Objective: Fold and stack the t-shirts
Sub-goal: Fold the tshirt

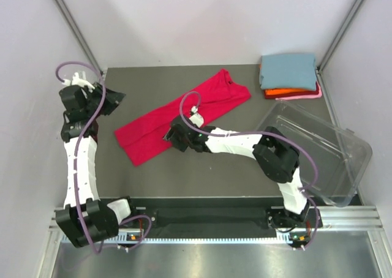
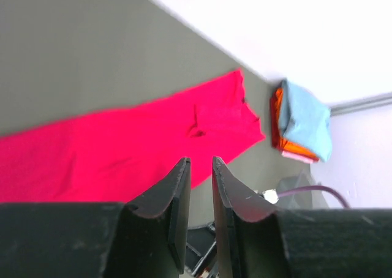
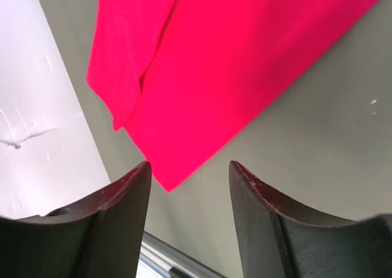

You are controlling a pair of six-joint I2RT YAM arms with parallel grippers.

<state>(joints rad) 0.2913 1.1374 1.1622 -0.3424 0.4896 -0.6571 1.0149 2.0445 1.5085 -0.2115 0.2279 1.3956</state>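
Crimson t-shirt (image 1: 184, 116): found lying flat on dark table (image 1: 202, 174), folded lengthwise into a long band. Ran diagonally from near-left to far-right, collar end toward far-right. Slight crease noted near collar end in left wrist view. One layer seen doubled over along near-left end in right wrist view.

Other t-shirts: found stacked in far-right corner of table, well apart from crimson one. Blue-grey t-shirt (image 1: 288, 70) on top, orange and dark red t-shirts (image 1: 288, 93) beneath, pale pink t-shirt (image 1: 306, 97) at bottom w/ only an edge showing. All four folded.

Left gripper (image 1: 119, 98): positioned at far-left side of table, apart from crimson cloth, pointed toward it. Fingers (image 2: 177, 186) parted by a narrow slit only, nothing between them. No contact w/ any shirt.

Right gripper (image 1: 173, 137): positioned at near long edge of crimson band, toward its near-left end. Fingers (image 3: 131, 198) spread wide, nothing between them. Wrist view showed bare table under fingertips and a corner of crimson cloth just ahead. Contact w/ cloth: could not be told from overhead view.

Clear plastic tub (image 1: 318, 149): found at right edge of table, tilted, near the stack but not touching it as far as could be seen. Nothing seen inside.
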